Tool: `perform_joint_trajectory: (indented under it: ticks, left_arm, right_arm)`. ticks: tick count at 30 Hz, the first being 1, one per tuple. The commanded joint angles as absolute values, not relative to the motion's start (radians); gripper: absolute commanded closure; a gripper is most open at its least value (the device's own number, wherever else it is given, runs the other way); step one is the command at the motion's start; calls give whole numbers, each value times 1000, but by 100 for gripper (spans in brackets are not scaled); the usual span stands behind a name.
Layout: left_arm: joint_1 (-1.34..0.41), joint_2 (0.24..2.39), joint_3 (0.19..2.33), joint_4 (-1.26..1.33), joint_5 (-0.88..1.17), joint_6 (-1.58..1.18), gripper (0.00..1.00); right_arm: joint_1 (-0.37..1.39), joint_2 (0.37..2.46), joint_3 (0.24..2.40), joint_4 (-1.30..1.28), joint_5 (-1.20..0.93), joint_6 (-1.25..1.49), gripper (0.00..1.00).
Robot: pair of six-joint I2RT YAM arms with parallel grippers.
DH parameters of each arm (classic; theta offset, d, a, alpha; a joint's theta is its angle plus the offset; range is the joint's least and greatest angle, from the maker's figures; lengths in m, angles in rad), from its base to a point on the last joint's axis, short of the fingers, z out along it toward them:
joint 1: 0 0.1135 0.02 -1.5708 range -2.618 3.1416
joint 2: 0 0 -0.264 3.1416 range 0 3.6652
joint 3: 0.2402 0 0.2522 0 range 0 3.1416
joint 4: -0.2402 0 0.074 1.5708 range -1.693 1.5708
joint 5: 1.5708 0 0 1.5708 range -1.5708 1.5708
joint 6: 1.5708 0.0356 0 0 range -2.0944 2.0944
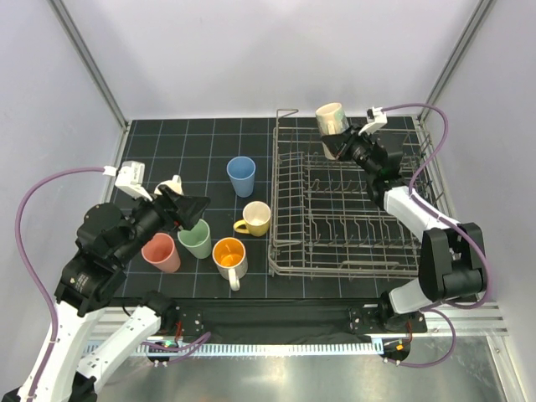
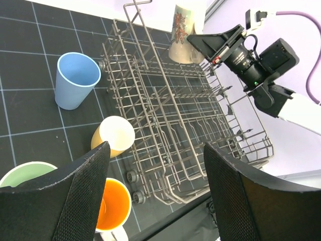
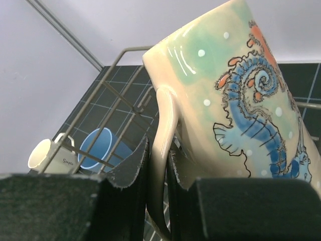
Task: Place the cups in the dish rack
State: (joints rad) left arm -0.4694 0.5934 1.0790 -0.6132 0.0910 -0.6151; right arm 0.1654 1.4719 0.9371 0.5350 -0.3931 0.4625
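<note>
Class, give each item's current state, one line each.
Dish rack: no cup seated inside.
Seahorse mug: held by handle at its far edge.
Right pincer: shut on that handle.
Left pincer: open, empty.
Blue cup: upright on mat.
Green cup: upright on mat.
Pink cup: upright on mat.
Orange-lined mug: upright on mat.
Yellow mug: standing on mat.

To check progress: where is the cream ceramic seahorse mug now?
In the top view, the cream ceramic mug is at the far edge of the grey wire dish rack, nearer its left corner, held by its handle in the right gripper.
</note>
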Motion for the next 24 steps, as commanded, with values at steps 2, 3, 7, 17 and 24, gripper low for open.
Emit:
perform_joint_trajectory:
  ticks: [2, 3, 7, 17, 24]
  left_arm:
    - [-471, 581, 1089, -637, 104, -584, 27]
    - [-471, 577, 1089, -641, 106, -584, 27]
    - [-471, 568, 1088, -653, 106, -583, 27]
    - [-471, 548, 1072, -666, 100, -589, 28]
    - [-471, 554, 1068, -660, 100, -589, 28]
  right_arm:
    - [163, 1460, 939, 862, -453, 462, 96]
    - [160, 1468, 924, 880, -453, 475, 96]
    - [152, 1486, 888, 936, -433, 480, 96]
    - [85, 1520, 845, 962, -509, 453, 96]
    - [64, 1552, 798, 997, -552, 494, 96]
